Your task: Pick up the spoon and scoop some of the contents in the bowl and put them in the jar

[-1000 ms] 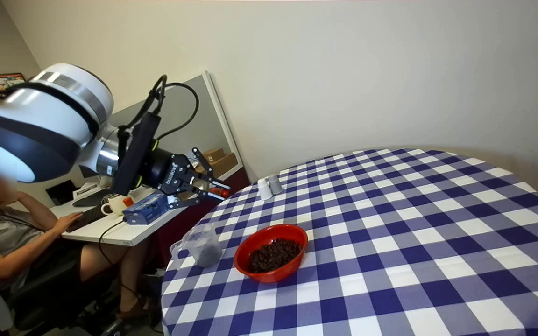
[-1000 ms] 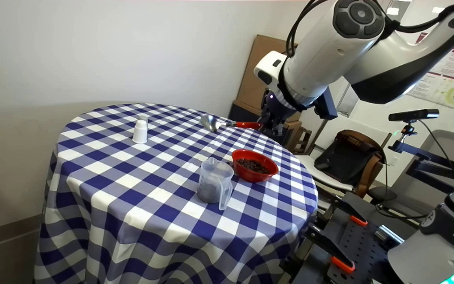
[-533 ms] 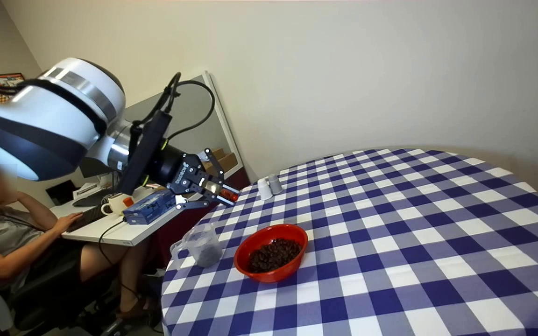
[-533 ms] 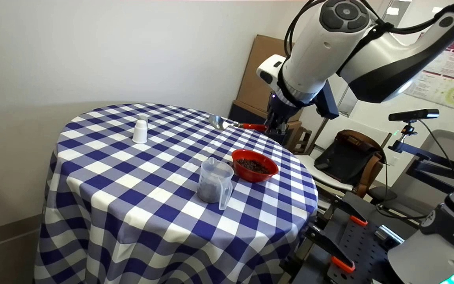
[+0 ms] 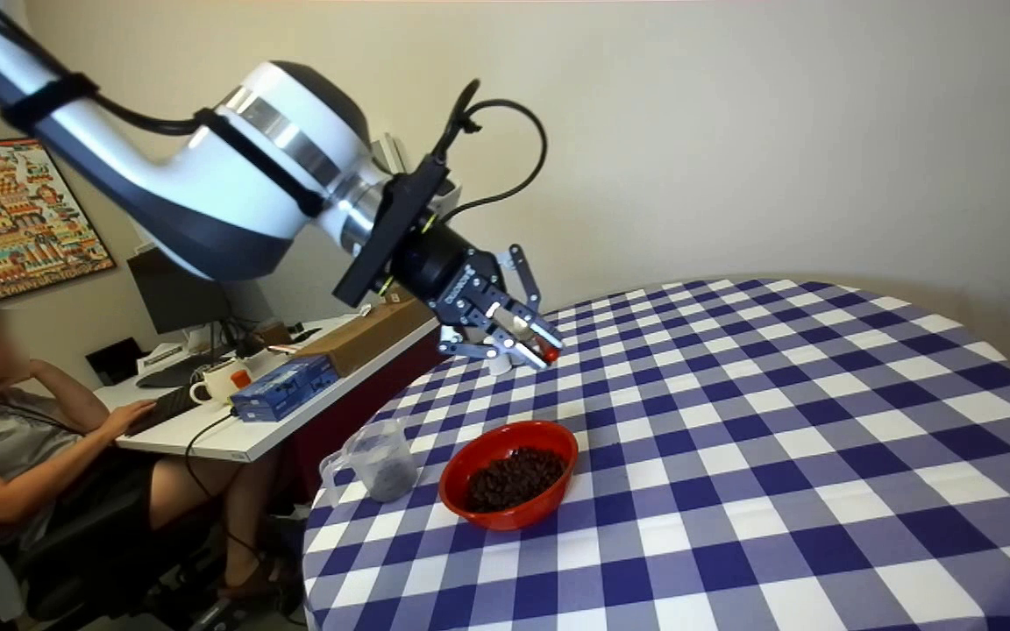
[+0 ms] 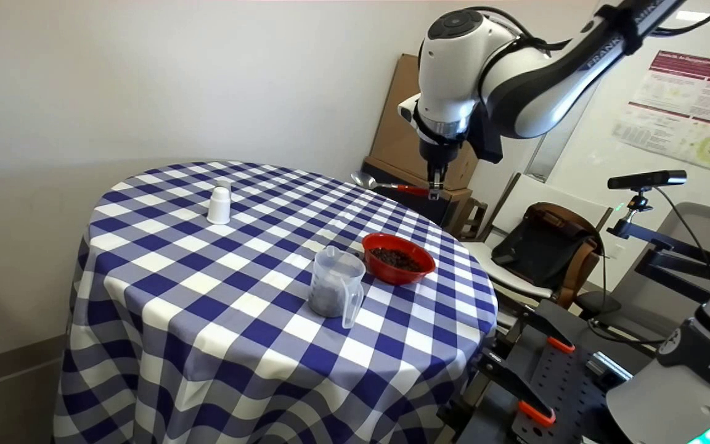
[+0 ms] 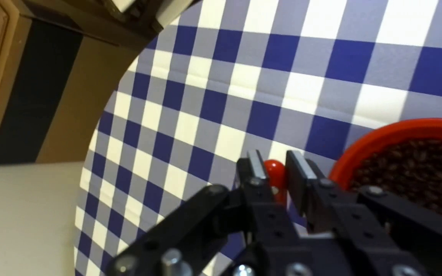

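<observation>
up above the checked desk (image 5: 777, 491), the spoon (image 6: 399, 187) hung in the fingers (image 7: 300, 168), which stood nearly together with just the width of the red handle (image 7: 275, 170) gripped between them. the handle's round end peeped out of the grip in the wrist view. the scoop (image 6: 364, 179) stuck out to one side, roughly level and seemingly bare in an exterior view; whether its hollow faced up was hard to tell.

lower down stood the bowl (image 6: 387, 273) of beans (image 5: 518, 478), with the clear jar (image 6: 335, 280) upright just beside it, not touching.

the pick-up looked done, and the step in hand seemed to be carrying the spoon past the bowl, to set it down on the open desk. doing it well called for placing the scoop, not just the fingers, over clear cloth, since the metal end reached well out from the grip. then the spoon needed to come down low, slowly, before the fingers let go, so it stayed put. so slim a handle could easily have twisted in the grip if the scoop pressed hard on the desk or knocked the bowl's side, so a light push seemed wiser than a hard one.
</observation>
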Robot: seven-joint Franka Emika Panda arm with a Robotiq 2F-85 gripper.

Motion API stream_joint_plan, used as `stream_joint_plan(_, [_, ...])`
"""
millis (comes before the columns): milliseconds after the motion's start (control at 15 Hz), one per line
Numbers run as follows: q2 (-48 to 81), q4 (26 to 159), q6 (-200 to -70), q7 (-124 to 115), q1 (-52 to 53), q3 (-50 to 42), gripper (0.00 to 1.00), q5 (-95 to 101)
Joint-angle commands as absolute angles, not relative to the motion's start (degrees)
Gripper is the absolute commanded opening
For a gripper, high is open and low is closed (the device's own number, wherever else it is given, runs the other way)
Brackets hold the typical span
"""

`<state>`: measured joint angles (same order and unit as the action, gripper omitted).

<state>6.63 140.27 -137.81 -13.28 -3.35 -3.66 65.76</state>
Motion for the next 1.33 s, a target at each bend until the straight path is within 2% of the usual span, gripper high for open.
stream_joint_plan(0, [16.7,127.2,-133.4,-10.4,-6.4,-6.4,0.05,58.9])
stream_joint_plan(267, [26.2,115.4,-129.4,-6.0,-10.9,-8.9,0.05,48.2])
stream_joint_plan(600, [33.7,107.3,-123.2,3.4,-15.3,-8.9,0.05,31.4])
stream_joint_plan(933, [37.1,104.1,-118.0,14.3,-17.6,-8.5,0.05,19.0])
stream_joint_plan(1267, [40.7,103.2,-118.9,21.2,-20.5,-8.6,0.05,14.4])
